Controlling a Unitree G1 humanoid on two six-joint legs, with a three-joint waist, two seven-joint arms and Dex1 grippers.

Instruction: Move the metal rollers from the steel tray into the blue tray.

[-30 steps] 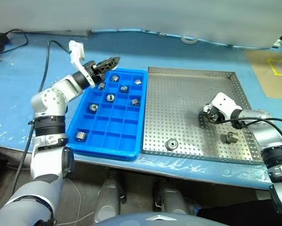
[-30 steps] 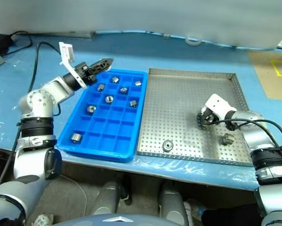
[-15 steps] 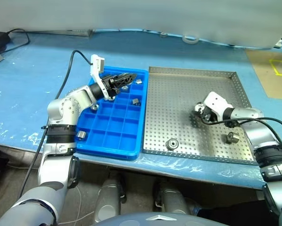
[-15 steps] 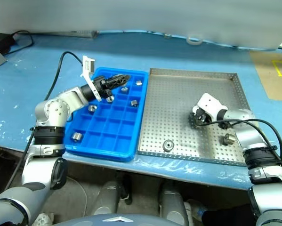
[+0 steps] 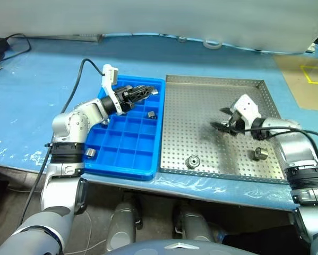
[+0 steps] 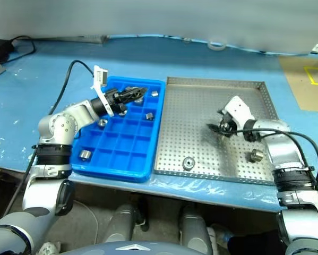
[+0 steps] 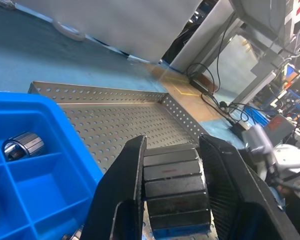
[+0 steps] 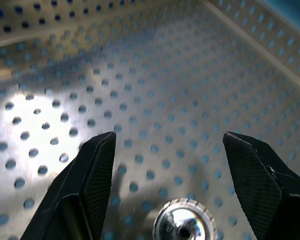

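**Left eye view: rollers split between two trays**

The small silvery-grey metal rollers are short cylinders with a dark centre hole, and they catch the light. Three lie in the large perforated steel tray (image 5: 201, 106): one roller (image 5: 192, 161) close to the near edge, another (image 5: 261, 154) toward the near right corner, and a third at the right gripper's fingers. The bright blue plastic tray (image 5: 148, 170) with square compartments sits touching the steel tray's left edge. Several rollers sit in its cells, among them one (image 5: 89, 153) by the near left corner and one (image 5: 152, 114) along the right side.

The left gripper (image 5: 146, 91) hovers over the blue tray's far end, its black fingers clamped on a dark ribbed roller (image 7: 173, 187). The right gripper (image 5: 221, 119) hangs over the steel tray's right half, fingers spread wide apart and empty; the right wrist view shows a shiny roller (image 8: 181, 220) lying between them.
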